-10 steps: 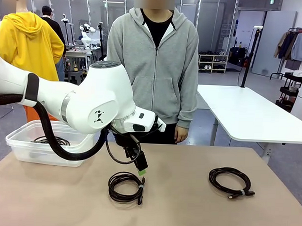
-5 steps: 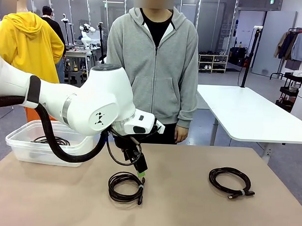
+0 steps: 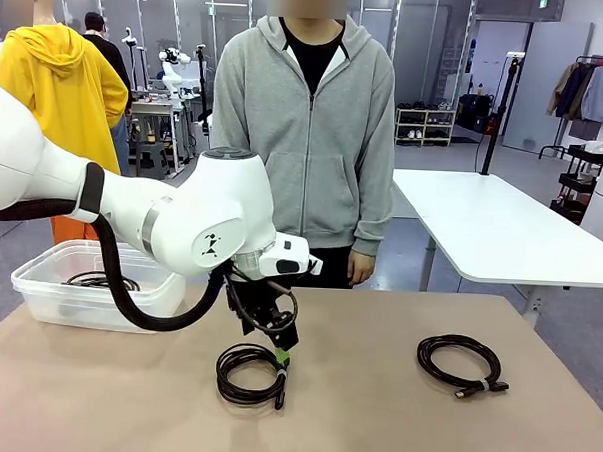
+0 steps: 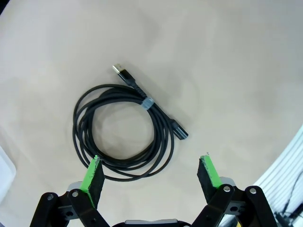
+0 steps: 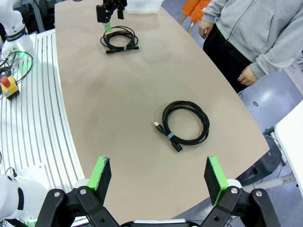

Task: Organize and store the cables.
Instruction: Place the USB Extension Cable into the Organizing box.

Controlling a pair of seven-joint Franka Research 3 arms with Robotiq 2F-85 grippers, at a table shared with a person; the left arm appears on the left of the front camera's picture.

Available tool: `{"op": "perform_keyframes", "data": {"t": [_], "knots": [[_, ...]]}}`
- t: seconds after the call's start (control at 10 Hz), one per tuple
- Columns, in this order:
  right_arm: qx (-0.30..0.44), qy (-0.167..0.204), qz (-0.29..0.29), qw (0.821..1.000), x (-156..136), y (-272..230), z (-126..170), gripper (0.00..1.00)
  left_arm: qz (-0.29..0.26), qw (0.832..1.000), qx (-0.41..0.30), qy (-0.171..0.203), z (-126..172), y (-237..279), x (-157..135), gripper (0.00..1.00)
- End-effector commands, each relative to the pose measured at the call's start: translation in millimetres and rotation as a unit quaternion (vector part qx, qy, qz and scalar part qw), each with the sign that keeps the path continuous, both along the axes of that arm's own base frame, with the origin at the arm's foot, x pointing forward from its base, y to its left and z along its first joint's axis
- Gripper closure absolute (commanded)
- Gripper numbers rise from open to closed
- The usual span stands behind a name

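Cables lie at three places. I see the centre coil in the lower middle of the front view, flat on the table. It is wound round and tied by a small grey band, and both plug ends stick out on one side. A second coil lies at the lower right of the front view, well apart from the first, and is also banded. A third coil lies inside the clear plastic bin at the left edge of the table.

The left gripper stands with its jaws fully apart and holds nothing. It points down at the centre coil from just above. In the left wrist view one green pad overlaps the coil's rim at the lower left. The other pad sits outside the rim at the lower right, over bare table. I cannot tell whether either pad touches the cord. The left arm comes in from the left of the front view, elbow raised, wrist bent down over the table's middle.

The right gripper is likewise wide open and empty. It hangs high over the near table edge, looking down at the second coil in the middle of its view.

A person in a grey hoodie stands at the far side, arms hanging down.
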State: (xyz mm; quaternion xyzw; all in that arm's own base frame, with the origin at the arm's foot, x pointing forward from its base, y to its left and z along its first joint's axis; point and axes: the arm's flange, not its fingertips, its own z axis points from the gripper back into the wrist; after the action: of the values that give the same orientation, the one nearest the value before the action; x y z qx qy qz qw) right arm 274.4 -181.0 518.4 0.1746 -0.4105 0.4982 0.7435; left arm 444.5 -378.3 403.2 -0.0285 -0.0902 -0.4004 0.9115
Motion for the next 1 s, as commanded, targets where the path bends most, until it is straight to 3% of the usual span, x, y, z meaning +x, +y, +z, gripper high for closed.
{"op": "perform_keyframes", "data": {"t": [0.0, 0.1, 0.4, 0.6, 0.9], "knots": [[-0.001, 0.000, 0.000, 1.000, -0.1, 0.8, 0.4, 0.00, 0.036, 0.999, 0.030, -0.005, -2.1, -9.6, 6.1, 0.00], [-0.001, 0.000, 0.000, 1.000, -0.1, 0.8, 0.4, 0.00, 0.082, 0.995, 0.061, -0.022, -9.8, -14.0, 6.5, 0.00], [-0.001, 0.000, 0.000, 1.000, -0.1, 0.8, 0.4, 0.00, 0.187, 0.981, 0.032, -0.034, -15.1, -23.0, 8.8, 0.00], [-0.001, 0.000, 0.000, 1.000, -0.1, 0.8, 0.4, 0.00, 0.213, 0.976, 0.016, -0.031, -17.3, -21.4, 10.0, 0.00], [-0.001, 0.000, 0.000, 1.000, -0.1, 0.8, 0.4, 0.00, 0.211, 0.977, 0.018, -0.027, -25.1, -21.7, 13.1, 0.00]]}}
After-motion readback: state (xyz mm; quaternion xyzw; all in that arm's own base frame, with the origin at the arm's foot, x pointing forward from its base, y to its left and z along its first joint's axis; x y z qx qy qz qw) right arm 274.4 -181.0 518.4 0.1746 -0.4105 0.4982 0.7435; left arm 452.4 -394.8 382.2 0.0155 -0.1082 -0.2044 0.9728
